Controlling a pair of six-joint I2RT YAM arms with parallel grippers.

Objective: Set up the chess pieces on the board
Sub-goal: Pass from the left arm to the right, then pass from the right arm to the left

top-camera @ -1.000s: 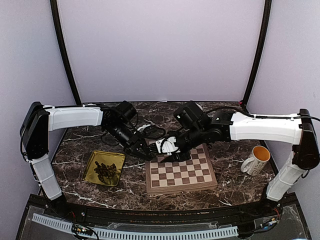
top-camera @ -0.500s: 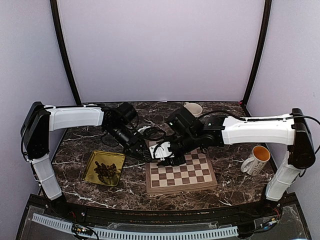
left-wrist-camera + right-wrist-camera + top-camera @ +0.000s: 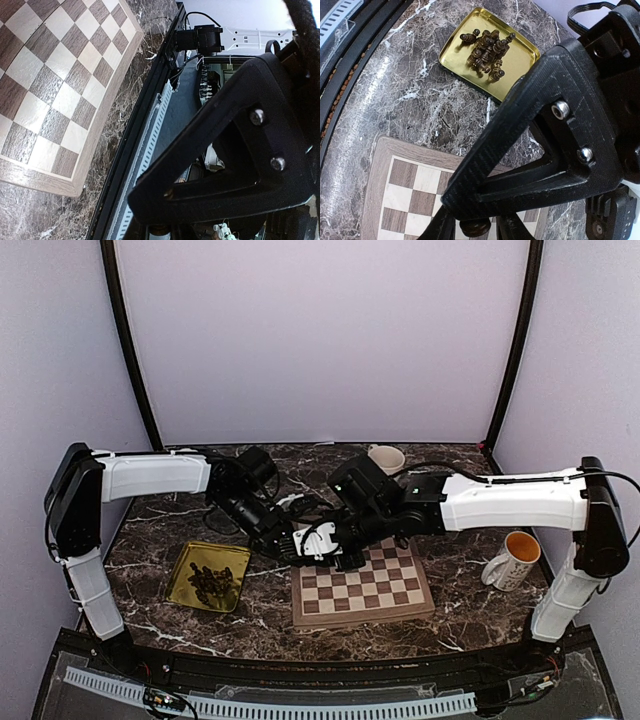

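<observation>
The board (image 3: 362, 618) lies at the table's middle front, and I see no piece standing on it. Most chess pieces (image 3: 210, 583) are heaped in a gold tray (image 3: 188, 558) to its left. My two grippers meet tip to tip over the board's far-left corner. The left gripper (image 3: 297, 548) is shut, with a small brown chess piece (image 3: 475, 228) pinched at its tip. The right gripper (image 3: 323, 545) is pressed up against that piece. Its finger (image 3: 530, 150) covers the gap, so the width of its jaws is hidden. The right wrist view also shows the board (image 3: 405, 200) and the heap of pieces (image 3: 487, 52).
A white and orange mug (image 3: 512, 560) stands at the right of the board. A small white cup (image 3: 386, 457) sits at the back. Cables hang between the two wrists. The left wrist view shows the board (image 3: 45, 75) and the table's front rail (image 3: 145, 125).
The right gripper has shifted only slightly left, close beside the left gripper. The left gripper has hardly moved and stays shut.
</observation>
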